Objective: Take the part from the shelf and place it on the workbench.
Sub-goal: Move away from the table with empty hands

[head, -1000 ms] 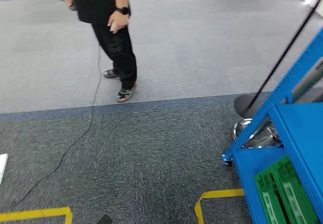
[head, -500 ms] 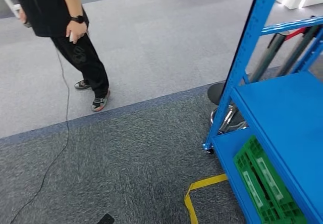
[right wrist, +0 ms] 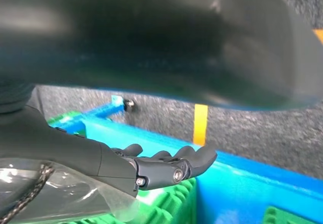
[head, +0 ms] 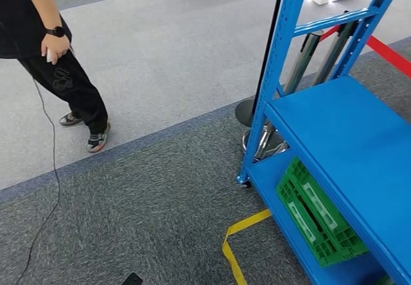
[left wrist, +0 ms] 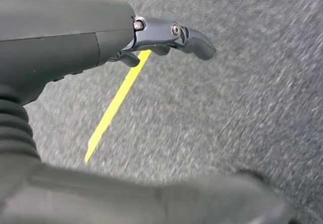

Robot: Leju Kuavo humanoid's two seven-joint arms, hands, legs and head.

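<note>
Blue steel shelf (head: 339,137) stands before us, both our robot hands seemingly hanging empty, fingers loosely extended: left (left wrist: 167,37), right (right wrist: 167,166).

Grey carpet floor (head: 160,60), darker carpet strip (head: 145,201), yellow floor tape (head: 232,246), black cable (head: 48,169)

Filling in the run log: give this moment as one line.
phase: facing shelf | left robot hand: empty, above carpet | right robot hand: near green crate | person: nearby

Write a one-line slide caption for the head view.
Blue shelf unit with a green crate on its bottom level; a person stands on grey carpet.
</note>
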